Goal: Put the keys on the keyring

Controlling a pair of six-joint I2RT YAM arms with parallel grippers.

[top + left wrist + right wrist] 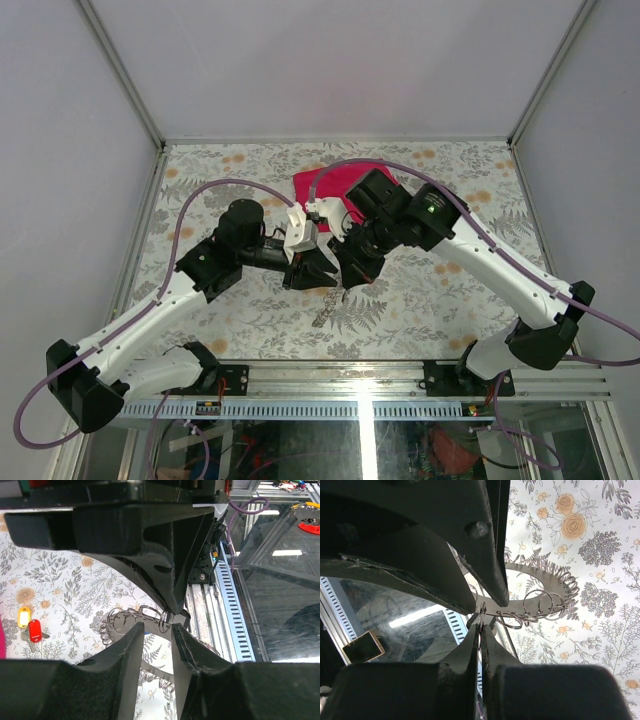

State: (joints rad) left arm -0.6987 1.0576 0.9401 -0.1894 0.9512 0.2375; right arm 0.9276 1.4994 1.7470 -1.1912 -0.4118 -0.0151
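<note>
My right gripper (480, 628) is shut on the edge of a silver keyring (481, 612), which I see edge-on at its fingertips. A string of several linked silver rings (540, 606) hangs from it well above the table. My left gripper (157, 628) is open, and the same keyring (165, 620) sits at the mouth of its gap, touching neither finger clearly. The two grippers meet tip to tip over the table's middle, left (316, 272) and right (346, 280). Keys with a yellow and a red tag (28, 626) lie on the table, apart from both grippers.
A pink cloth (328, 188) lies behind the grippers on the floral table cover (440, 300). The linked rings trail down toward the near edge (324, 310). A metal rail (360, 380) and slotted cable duct (236, 615) run along the front edge.
</note>
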